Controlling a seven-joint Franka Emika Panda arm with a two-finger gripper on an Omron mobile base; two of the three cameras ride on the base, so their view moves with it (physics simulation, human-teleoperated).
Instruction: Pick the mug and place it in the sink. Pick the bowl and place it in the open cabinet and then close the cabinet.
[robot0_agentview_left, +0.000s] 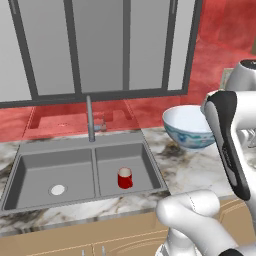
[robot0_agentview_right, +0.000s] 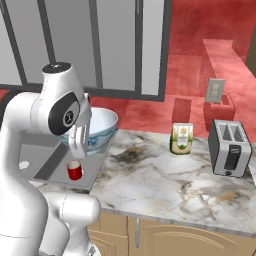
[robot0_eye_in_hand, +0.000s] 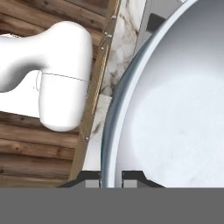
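The red mug (robot0_agentview_left: 125, 178) (robot0_agentview_right: 74, 170) stands upright in the right basin of the grey sink (robot0_agentview_left: 55, 170), in front of the tall faucet (robot0_agentview_left: 90, 117). The white bowl (robot0_agentview_left: 187, 127) (robot0_agentview_right: 102, 125) with its blue outside is held a little above the marble counter, just right of the sink. My gripper (robot0_eye_in_hand: 110, 177) (robot0_agentview_right: 77, 145) is shut on the bowl's rim, one fingertip inside and one outside, and the bowl's white inside (robot0_eye_in_hand: 175, 109) spreads to the right in the hand view. The open cabinet is out of view.
A grey-paned window is over the sink. On the counter to the right stand a small yellow-green package (robot0_agentview_right: 182, 138) and a silver toaster (robot0_agentview_right: 229, 147). Tan base cabinets (robot0_agentview_right: 165, 235) run under the counter edge.
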